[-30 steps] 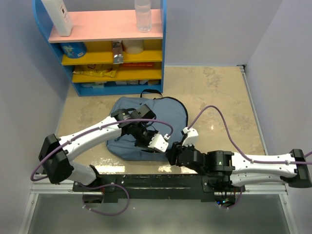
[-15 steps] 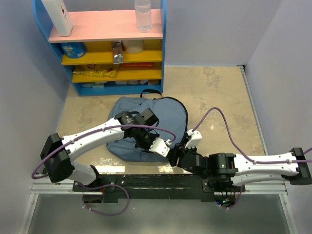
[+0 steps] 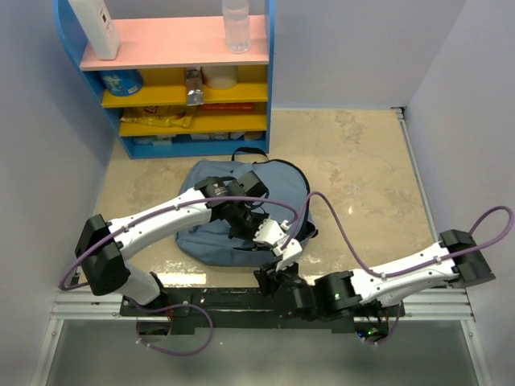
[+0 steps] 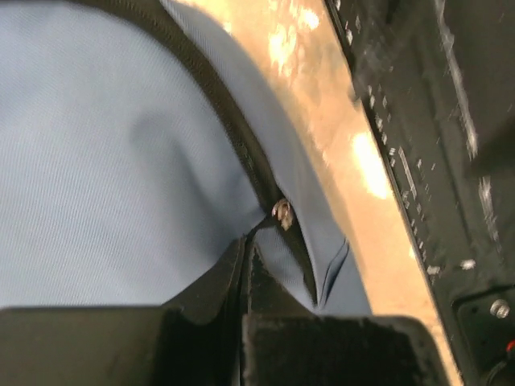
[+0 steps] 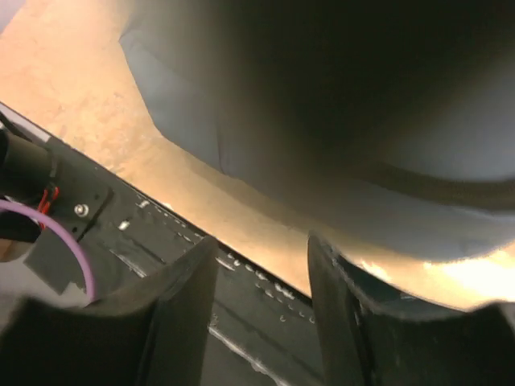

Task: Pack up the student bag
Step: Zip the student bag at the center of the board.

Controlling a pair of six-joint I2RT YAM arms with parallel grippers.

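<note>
Left wrist view has the left gripper (image 4: 245, 269) with its two dark fingers pressed together. The tips are closed on the dark tab of a small metal zipper pull, just beside the black zipper seam (image 4: 225, 121) of the student bag (image 4: 113, 161). Whether any cloth is caught between the tips cannot be told. From above, the left arm (image 3: 153, 217) reaches from its base at the near left corner of the desk (image 3: 362, 161) out over the bag, then bends at the wrist back toward the near edge. The right gripper (image 5: 261, 253) has its fingers apart with nothing between them. It sits low at the desk's near edge by the bag's near right corner, above the black rail (image 5: 113, 209). The right arm (image 3: 410, 265) lies stretched low along that edge from the right. The slate-blue bag lies flat on the left half of the desk, in front of the shelf unit (image 3: 177, 40) at the far left corner.
</note>
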